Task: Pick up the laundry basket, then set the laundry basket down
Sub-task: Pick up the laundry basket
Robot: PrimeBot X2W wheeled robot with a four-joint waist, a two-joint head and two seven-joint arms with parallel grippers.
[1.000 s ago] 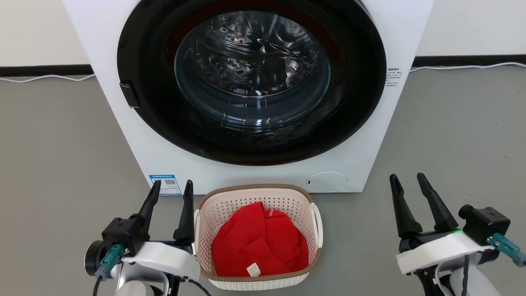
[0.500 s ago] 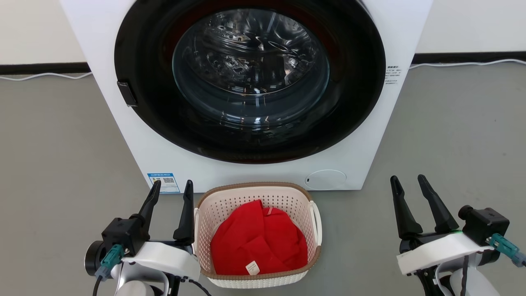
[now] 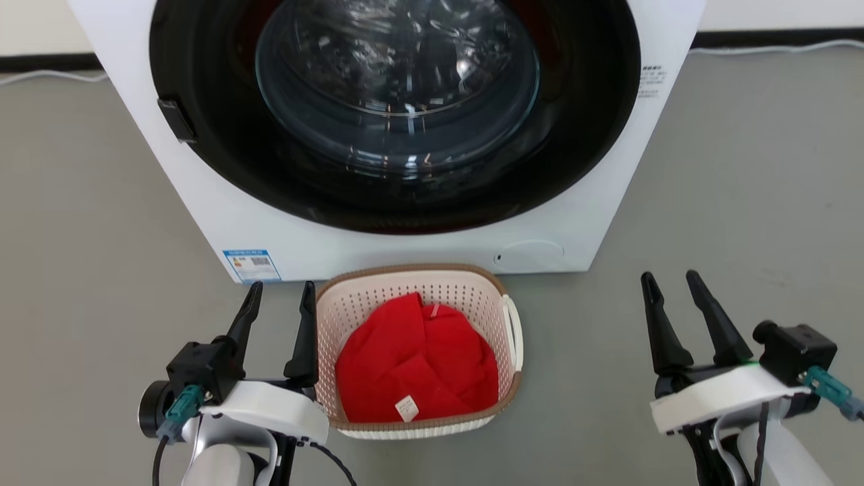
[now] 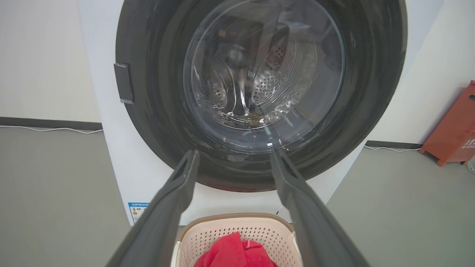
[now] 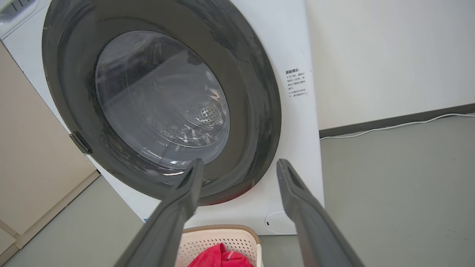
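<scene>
Laundry basket (image 3: 466, 297) sat upright on the grey floor (image 3: 94, 223) with a red cloth (image 3: 415, 361) bundled inside it. Just behind the basket rose the white washer (image 3: 223, 209), its round door shut. The left gripper (image 3: 282, 289) stood just beside the basket's left wall, fingers spread and empty. The right gripper (image 3: 669, 278) hung well apart from the basket's right side, also spread and empty.

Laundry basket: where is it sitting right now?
In the head view, the laundry basket sits on the floor low centre, just before the washing machine, close beside the open left gripper and well apart from the right gripper.
</scene>
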